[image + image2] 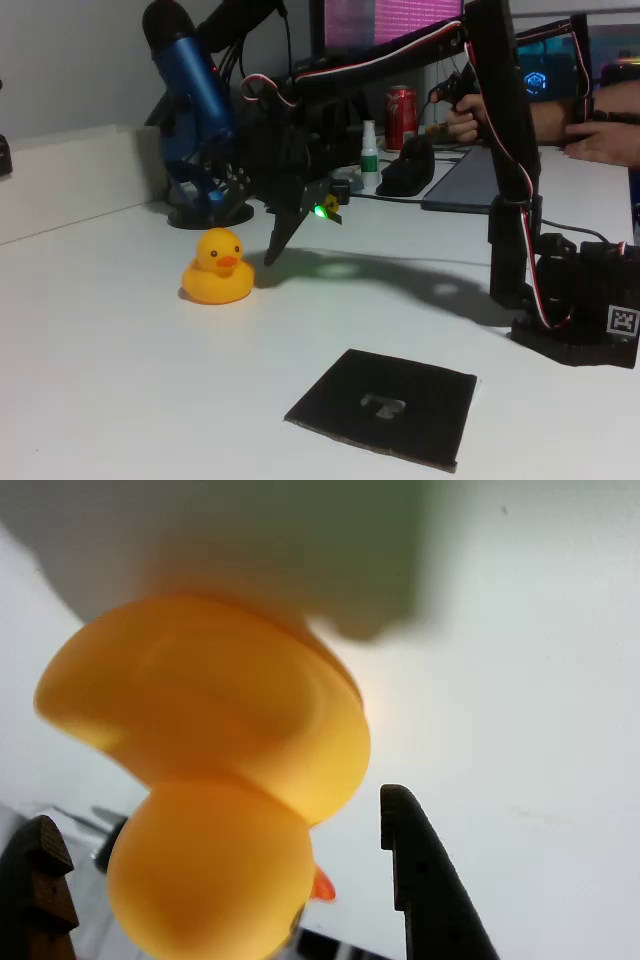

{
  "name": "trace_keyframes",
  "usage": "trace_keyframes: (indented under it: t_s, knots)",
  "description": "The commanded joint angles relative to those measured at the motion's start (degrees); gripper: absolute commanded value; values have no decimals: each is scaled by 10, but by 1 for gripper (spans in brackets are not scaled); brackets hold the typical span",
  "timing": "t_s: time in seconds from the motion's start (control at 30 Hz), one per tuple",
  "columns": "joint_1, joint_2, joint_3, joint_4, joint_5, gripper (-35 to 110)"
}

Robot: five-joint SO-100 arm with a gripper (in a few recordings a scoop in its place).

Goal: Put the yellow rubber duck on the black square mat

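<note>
Duck (pixel 218 268) unbranded; black mat (pixel 384 405) bears pale T-like mark.

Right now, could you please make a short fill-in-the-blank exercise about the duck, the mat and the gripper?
1. The yellow rubber duck sits on the white ____.
2. The black square mat has nothing on it except a pale ____ mark.
3. The gripper is ____, with the duck between its fingers in the wrist view.

Missing words: table; grey; open
</note>
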Motion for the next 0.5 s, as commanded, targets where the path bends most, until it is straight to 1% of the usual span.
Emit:
trace_keyframes:
  t_s: [0.0, 0.4, 0.47]
  knots:
    - [-15, 26, -23, -12, -7, 35]
    - [-18, 23, -37, -15, -11, 35]
    - [-40, 11, -36, -15, -11, 35]
